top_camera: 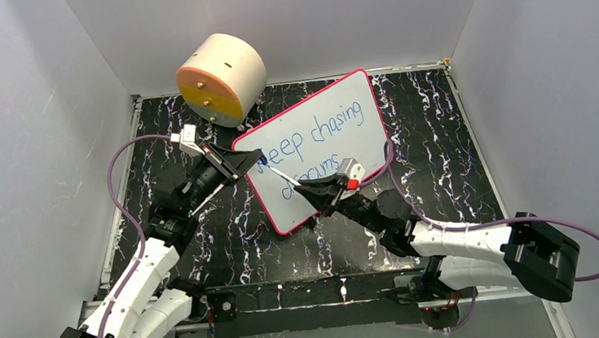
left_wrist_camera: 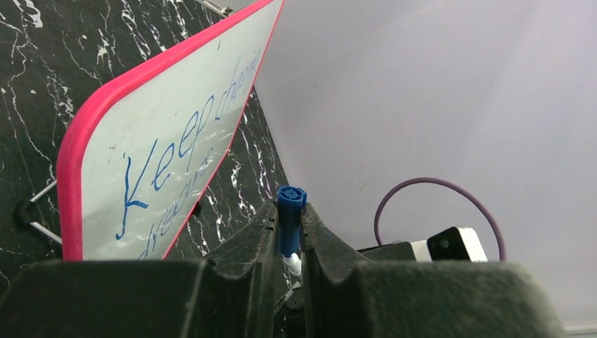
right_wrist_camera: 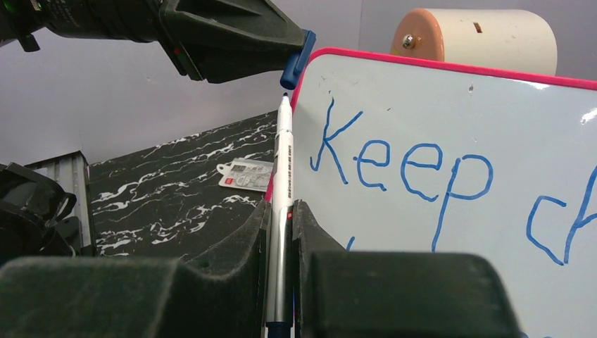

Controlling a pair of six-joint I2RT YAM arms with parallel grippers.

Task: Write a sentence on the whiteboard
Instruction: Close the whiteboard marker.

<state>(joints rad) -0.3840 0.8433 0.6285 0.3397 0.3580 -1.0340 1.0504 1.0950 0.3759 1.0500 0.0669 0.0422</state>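
While reaching up from the lower left of the top view toward centre, pinches a blue marker cap [left_wrist_camera: 290, 215] in the nearly closed left gripper [top_camera: 253, 158], right at the left edge of the whiteboard [top_camera: 363, 143]. Stretches in from the lower right with the right gripper [top_camera: 303, 187], jaws clamped tight on a white marker [right_wrist_camera: 281, 211] whose tip points up at the cap, just short of it. Shows the whiteboard set askew at centre frame, the sentence [top_camera: 317, 131] "Keep chasing dreams" in blue across two lines.
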